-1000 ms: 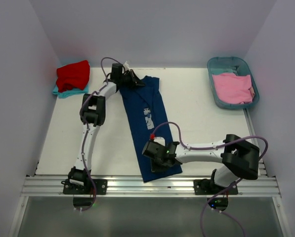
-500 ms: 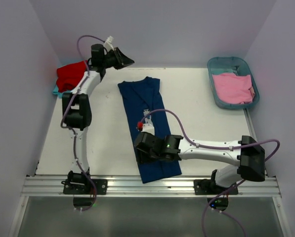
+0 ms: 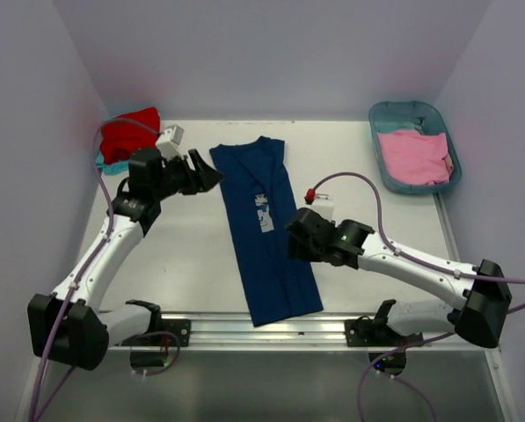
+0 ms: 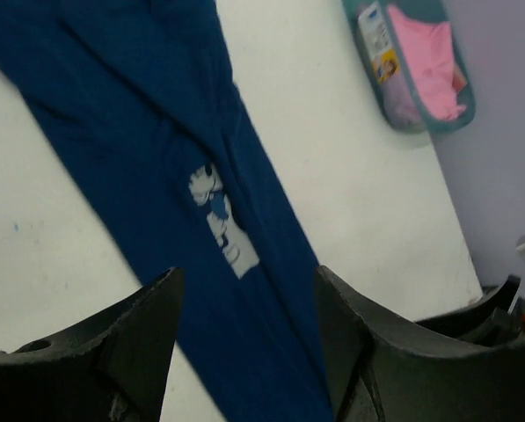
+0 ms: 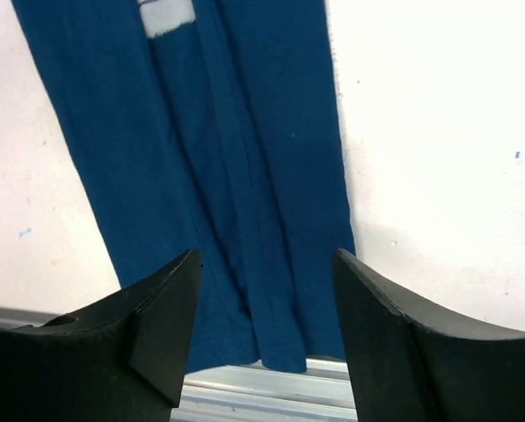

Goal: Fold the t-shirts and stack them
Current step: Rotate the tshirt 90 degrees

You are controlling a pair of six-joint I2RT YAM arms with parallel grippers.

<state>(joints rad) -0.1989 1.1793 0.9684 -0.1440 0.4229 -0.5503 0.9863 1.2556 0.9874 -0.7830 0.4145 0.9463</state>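
Four t-shirts are in view, one of each colour. The navy blue t-shirt [image 3: 266,229] lies on the white table [image 3: 376,220], folded lengthwise into a narrow strip that runs from the far middle to the near edge. Its pale print [image 4: 218,221] shows a small cartoon figure, partly tucked into the fold, with no readable words. At the far left corner, the red t-shirt [image 3: 130,132] sits on the teal t-shirt [image 3: 113,165]. At the far right, the pink t-shirt [image 3: 413,156] lies in the single teal plastic tub [image 3: 374,123], whose sticker label [image 4: 378,37] is too small to read.

The left gripper [image 3: 211,174] hangs at the left edge of the navy shirt's far end, fingers spread and holding nothing. The right gripper [image 3: 294,241] hangs over the right edge of its near half, fingers likewise apart and empty.
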